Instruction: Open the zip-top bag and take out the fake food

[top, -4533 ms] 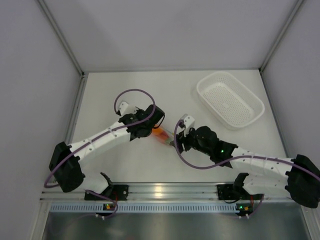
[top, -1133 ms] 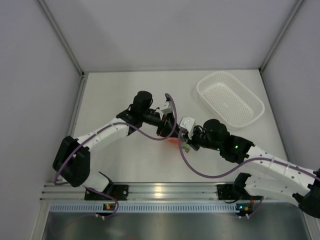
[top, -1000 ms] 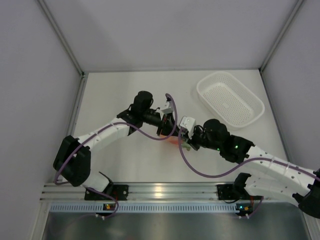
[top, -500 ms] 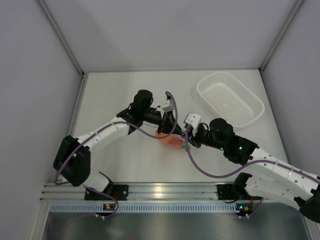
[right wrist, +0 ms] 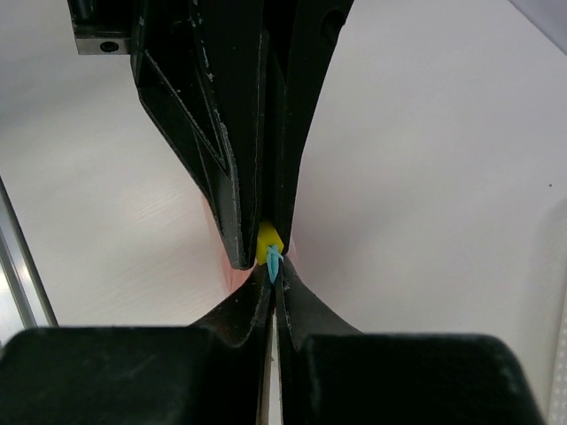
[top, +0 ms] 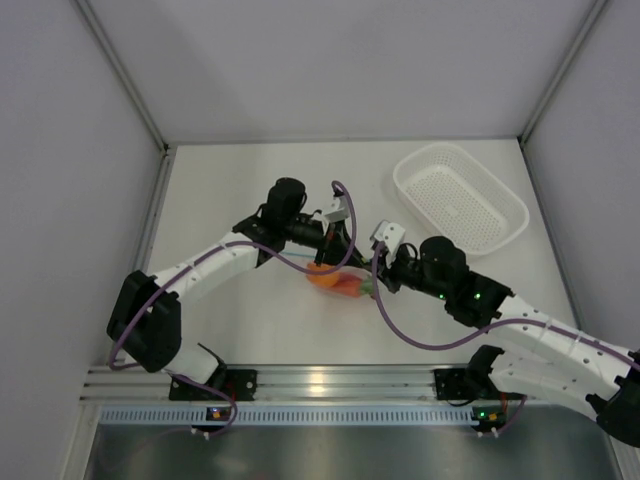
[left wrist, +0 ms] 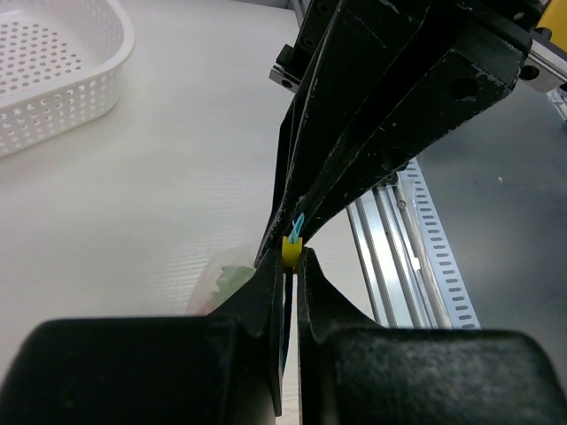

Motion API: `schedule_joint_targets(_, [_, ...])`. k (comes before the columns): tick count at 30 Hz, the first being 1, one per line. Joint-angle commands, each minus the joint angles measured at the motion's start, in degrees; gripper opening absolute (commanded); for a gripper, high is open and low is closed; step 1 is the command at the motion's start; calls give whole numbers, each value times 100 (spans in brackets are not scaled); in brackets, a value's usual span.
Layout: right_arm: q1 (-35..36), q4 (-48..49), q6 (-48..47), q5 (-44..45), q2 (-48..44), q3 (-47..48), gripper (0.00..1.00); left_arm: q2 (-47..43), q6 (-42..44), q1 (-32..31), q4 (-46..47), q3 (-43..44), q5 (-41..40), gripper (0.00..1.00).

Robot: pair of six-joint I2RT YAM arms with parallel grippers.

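Both arms lean in toward the middle of the white table [top: 230,190], their tips meeting nose to nose just above the zip-top bag [top: 325,280]; the bag hangs from them above the table, nearer the front rail [top: 320,380] than the back wall, and well apart from the white perforated basket [top: 505,200] at the far right. The left gripper [left wrist: 292,257] is clamped tight, its two black fingers pressed together on a small yellow piece [left wrist: 291,249] at the bag's top edge; the right gripper [right wrist: 274,268] is likewise squeezed closed, nipping the light blue zip strip [right wrist: 273,261] right beside that yellow piece, so each arm has hold of the bag's mouth at almost the same spot. From above, the fake food [top: 346,288] shows through the clear plastic as an orange mass with a touch of green at its right end, so it is inside the bag; I cannot make out the separate pieces from here. In the left wrist view a pale green scrap [left wrist: 232,279] shows inside the crinkled plastic below and left of the fingertips; whether the zip itself has parted at all I cannot tell, since the fingers cover it.
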Motion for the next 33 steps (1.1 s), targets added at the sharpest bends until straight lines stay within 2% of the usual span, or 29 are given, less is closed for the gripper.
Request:
schedule_joint_targets(1, [-157,724,377,619,-119,-97,0,68,480,-36,-602,380,-149,0])
schedule_joint_targets(6, [-342,708,747,717,-233,-158,0,147,692,-36,-956,468,-748,0])
schedule_joint_targets(10, [-491,637,1115,1279,-189,-106,0,182,666,-9,-1027,486,-1003,0])
schedule_joint_targets(18, [-860,400,1292,1281,-206,-150,0,121,578,87,-1211,477,-1662,0])
schedule_joint_targets(23, [-905,865,1231,87,-365,-360,0,156,622,123,-1246,529,-1127,0])
schedule_joint_targets(24, [-905,935,1213,-28,-417,-378,11,182,570,123,-1238,564,-1048,0])
schedule_joint_targets(27, [-905,954,1064,-424,-453,-405,23,235,534,123,-1237,653,-916,0])
schedule_joint_targets(33, [-914,936,1029,-1039,-418,-334,25,209,569,123,-1246,662,-486,0])
